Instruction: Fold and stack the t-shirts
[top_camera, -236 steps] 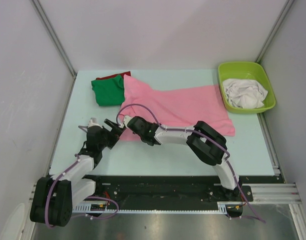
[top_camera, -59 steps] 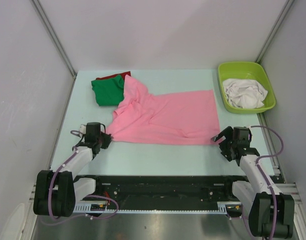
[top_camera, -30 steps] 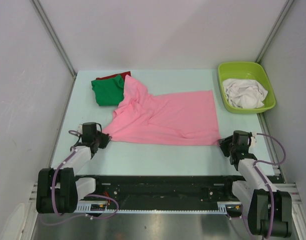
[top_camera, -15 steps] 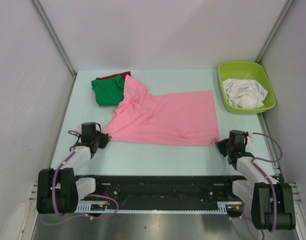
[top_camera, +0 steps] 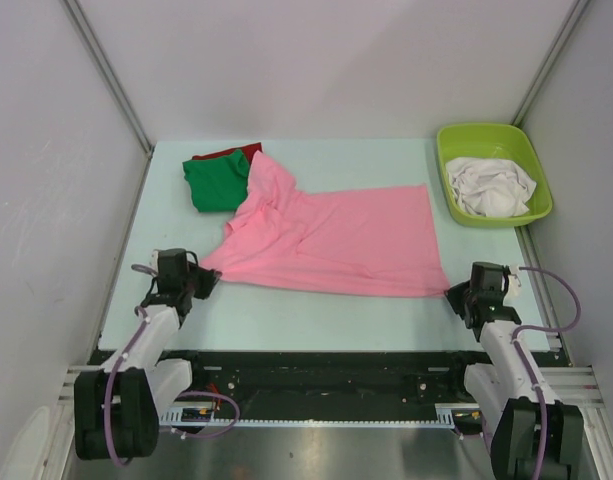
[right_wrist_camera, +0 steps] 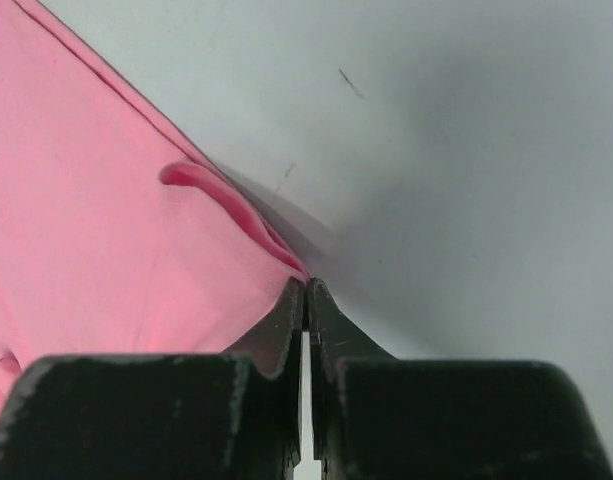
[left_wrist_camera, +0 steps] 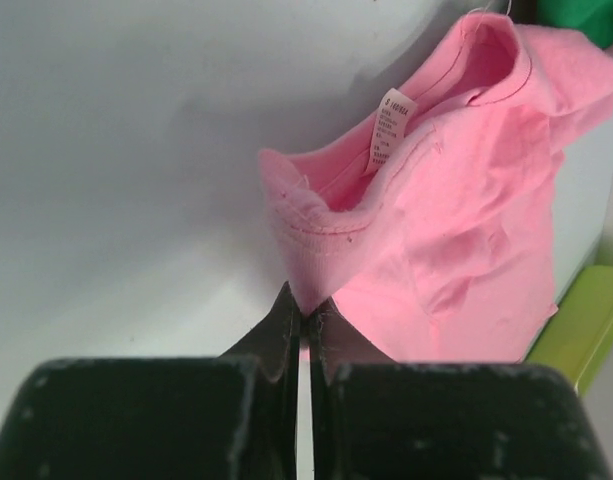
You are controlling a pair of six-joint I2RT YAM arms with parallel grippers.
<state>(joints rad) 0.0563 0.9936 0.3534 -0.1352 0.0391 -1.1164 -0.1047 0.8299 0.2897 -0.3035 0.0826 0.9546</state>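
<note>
Now both near corners of the pink t-shirt (top_camera: 331, 240) are pinched. Your right gripper (right_wrist_camera: 306, 295), whose jaws stood apart beside the hem a second ago, has closed flat on the shirt's near right corner, with a small ridge of hem raised just ahead of the tips. Your left gripper (left_wrist_camera: 304, 310) stays clamped on the near left edge close to the collar, the neck label (left_wrist_camera: 389, 130) just beyond it (its print is too small to read). Since the right jaws shut, that corner has been drawn outward to the right and the near hem lies straighter across the table (top_camera: 316, 315). The shirt spreads over the middle of the table, and its far left part rests against the green t-shirt (top_camera: 214, 183), which lies folded on the red t-shirt (top_camera: 226, 154) in the far left corner. White t-shirts (top_camera: 491, 185) sit bunched in the tub (top_camera: 446, 160) at far right. Judged from this, you have the two-point hold needed to pull the cloth flat, but creases remain toward the collar and no fold is made yet.
</note>
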